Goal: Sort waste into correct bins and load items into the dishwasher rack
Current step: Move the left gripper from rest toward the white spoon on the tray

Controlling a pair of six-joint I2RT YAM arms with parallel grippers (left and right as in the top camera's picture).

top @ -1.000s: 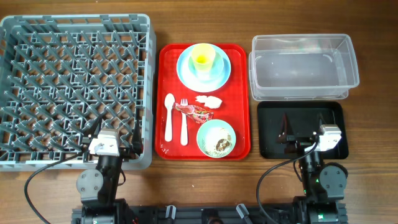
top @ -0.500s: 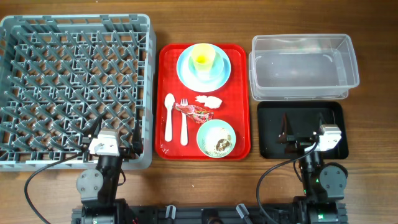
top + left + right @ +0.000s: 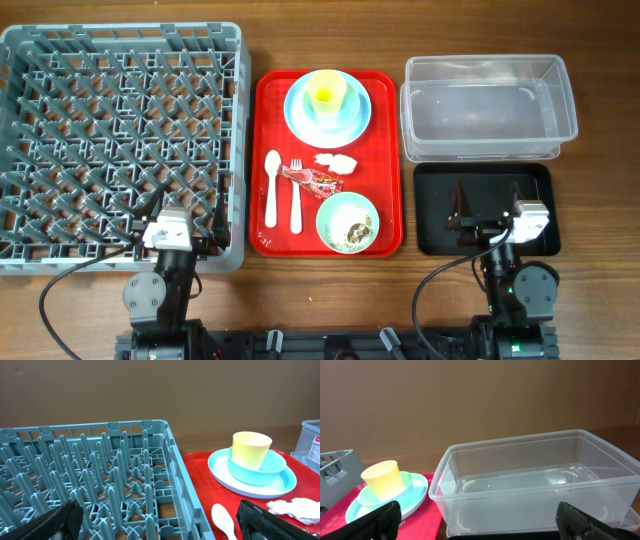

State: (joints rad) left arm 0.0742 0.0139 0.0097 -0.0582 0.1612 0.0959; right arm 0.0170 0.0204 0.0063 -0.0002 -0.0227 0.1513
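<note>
Nothing is being grasped yet; left gripper (image 3: 182, 208) and right gripper (image 3: 489, 213) fingers are spread. The red wrapper (image 3: 318, 180) (beside the fork (image 3: 296, 195)) is likely being called for first.

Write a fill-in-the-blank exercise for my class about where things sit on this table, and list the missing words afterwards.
1. The yellow cup stands in a bowl on the pale blue ____.
2. The red tray carries a white spoon and a white ____ side by side.
3. The black tray lies beside the clear ____.
4. The left gripper and the right gripper are both ____.

Missing words: plate; fork; tub; open.
</note>
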